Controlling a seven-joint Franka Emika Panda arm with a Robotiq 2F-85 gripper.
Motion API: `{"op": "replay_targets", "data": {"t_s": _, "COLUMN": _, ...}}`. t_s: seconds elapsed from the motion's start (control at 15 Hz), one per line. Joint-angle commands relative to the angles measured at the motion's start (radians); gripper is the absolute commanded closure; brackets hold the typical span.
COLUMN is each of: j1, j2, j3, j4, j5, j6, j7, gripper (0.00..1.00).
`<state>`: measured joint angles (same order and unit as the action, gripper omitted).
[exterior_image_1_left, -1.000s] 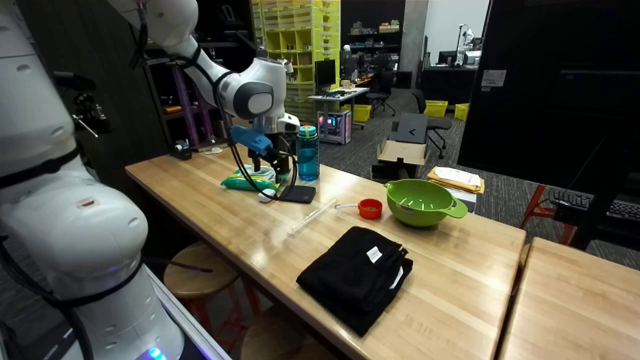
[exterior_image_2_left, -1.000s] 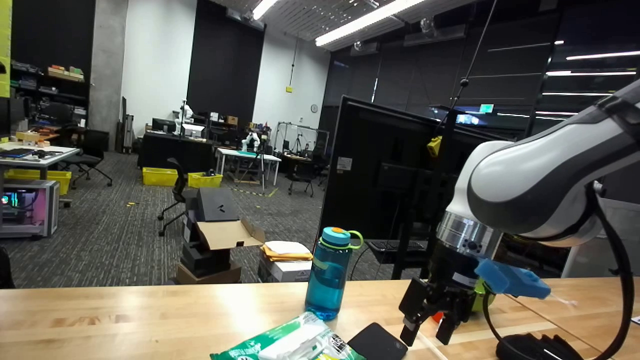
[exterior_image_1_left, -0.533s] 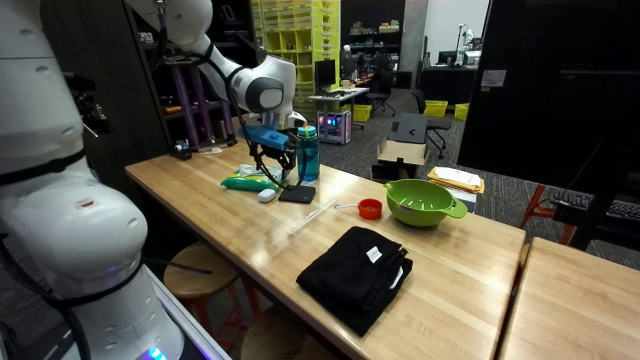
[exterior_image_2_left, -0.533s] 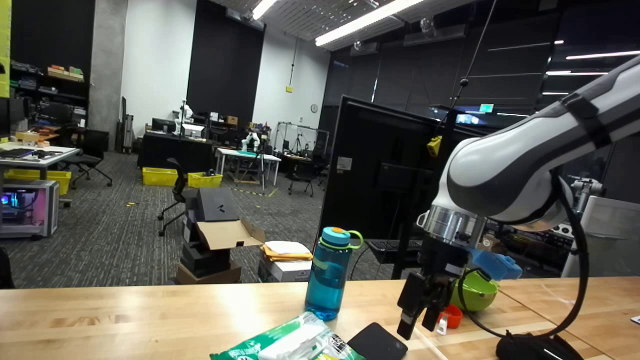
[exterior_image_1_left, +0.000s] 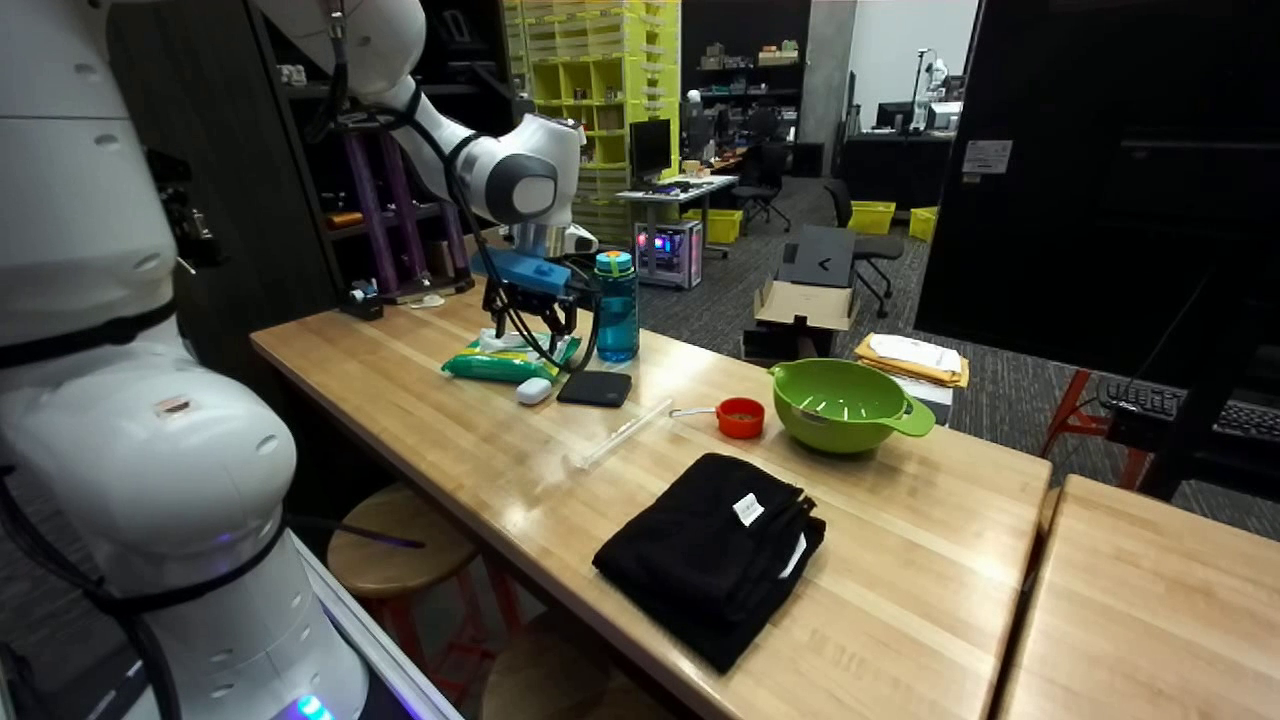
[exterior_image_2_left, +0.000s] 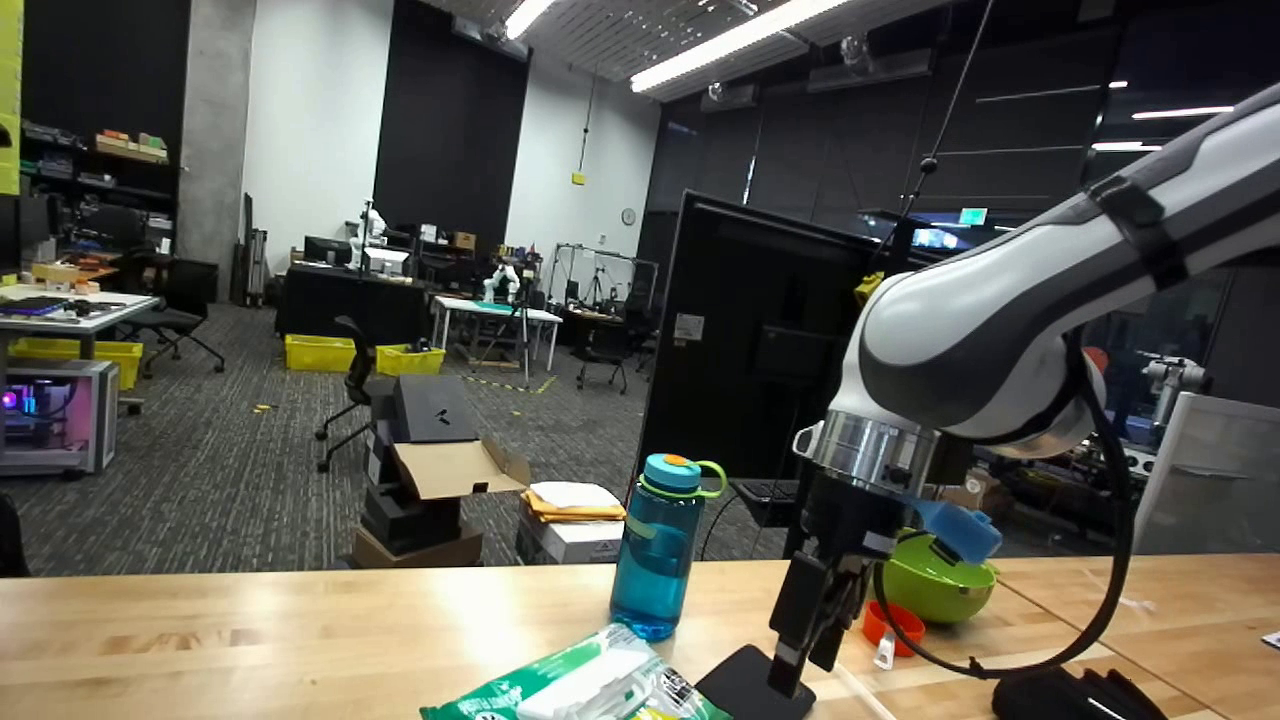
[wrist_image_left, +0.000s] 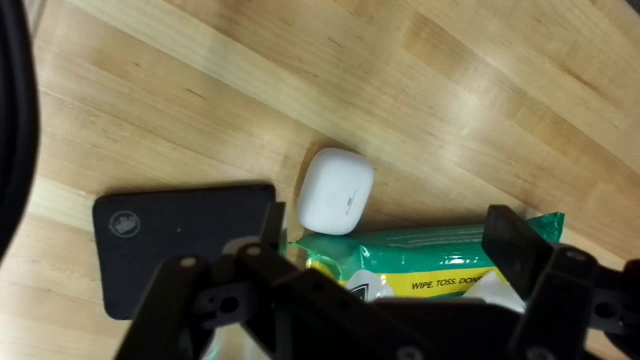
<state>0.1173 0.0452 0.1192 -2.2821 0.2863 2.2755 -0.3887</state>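
Green wipes pack lies near the empty, wide-spread gripper; step judged as positioning, next move requiring alignment.

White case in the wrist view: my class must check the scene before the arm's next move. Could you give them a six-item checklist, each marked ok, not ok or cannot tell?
1. Jaws open: ok; they stand well apart in the wrist view.
2. Case apart from the wallet: ok; a gap shows between them.
3. Case apart from the wipes: cannot tell; their edges meet in the wrist view.
4. Case centred between the jaws: not ok; it sits off towards the wallet side.
5. Jaws clear of the wipes: ok; one crosses them in the wrist view, but it is well above them.
6. Bottle upright: ok, in both exterior views.
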Motion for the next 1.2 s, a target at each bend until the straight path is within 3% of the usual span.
{"op": "replay_targets", "data": {"t_s": 0.0, "j1": -0.001, "j2": 0.0, "j3": 0.009, "j4": 0.002, "j5": 0.001, "j6": -0.003, "j7": 0.001, "gripper": 0.0}}
{"op": "replay_targets", "data": {"t_s": 1.13, "j1": 0.0, "j2": 0.001, "j3": 0.013, "j4": 0.002, "j5": 0.003, "j6": -0.004, "j7": -0.011, "gripper": 0.0}}
